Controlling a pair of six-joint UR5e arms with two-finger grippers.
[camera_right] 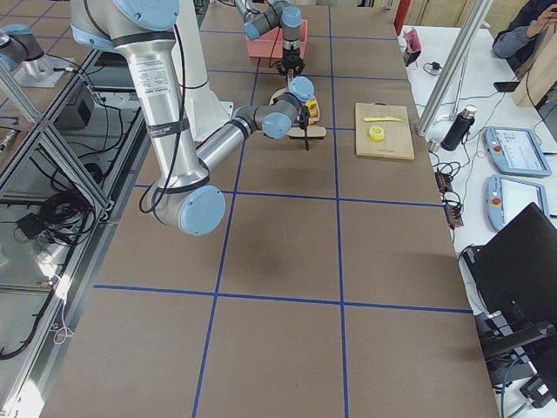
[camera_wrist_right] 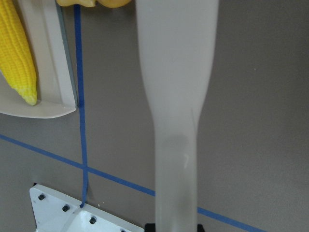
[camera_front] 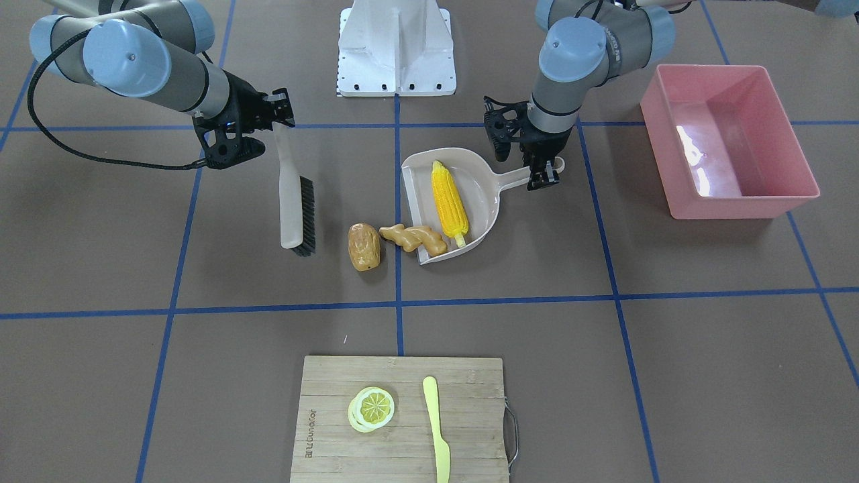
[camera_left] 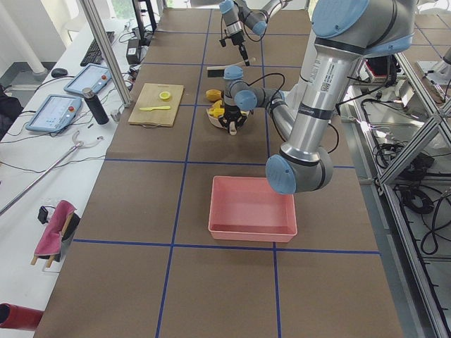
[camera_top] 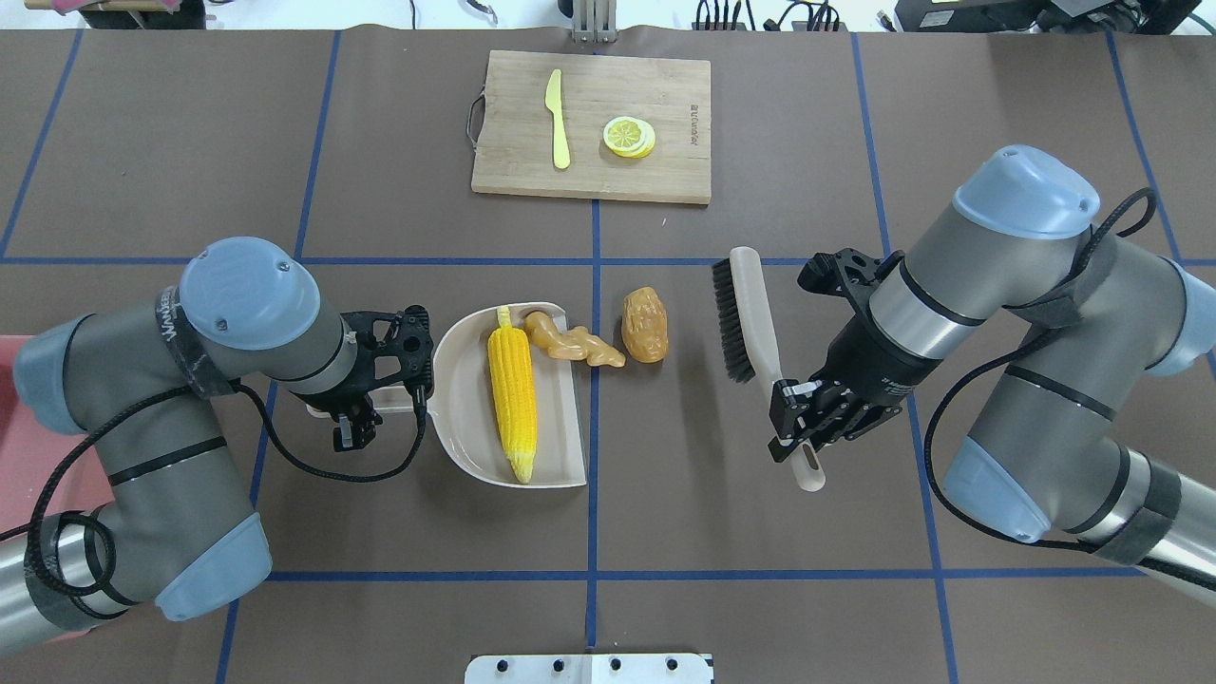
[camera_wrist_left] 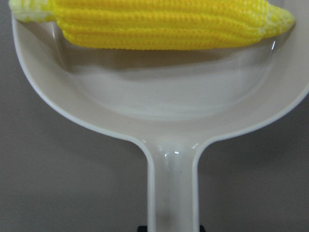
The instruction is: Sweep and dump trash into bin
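Note:
The yellow corn cob [camera_front: 448,201] lies inside the beige dustpan [camera_front: 484,191]. The tan ginger root [camera_front: 413,238] straddles the dustpan's open lip. The brown potato [camera_front: 364,247] lies on the table beside it, between the ginger and the brush [camera_front: 295,208]. My left gripper [camera_front: 543,171] is shut on the dustpan handle [camera_wrist_left: 172,193]. My right gripper [camera_top: 803,408] is shut on the brush handle [camera_wrist_right: 176,121] and holds the bristles a little away from the potato. The pink bin [camera_front: 731,204] stands apart, beyond my left arm, with nothing in it.
A wooden cutting board [camera_front: 402,463] with a lemon slice [camera_front: 371,408] and a pale yellow knife [camera_front: 437,429] sits at the table's far side from me. The white base plate [camera_front: 397,47] is between my arms. Blue tape lines cross the brown table.

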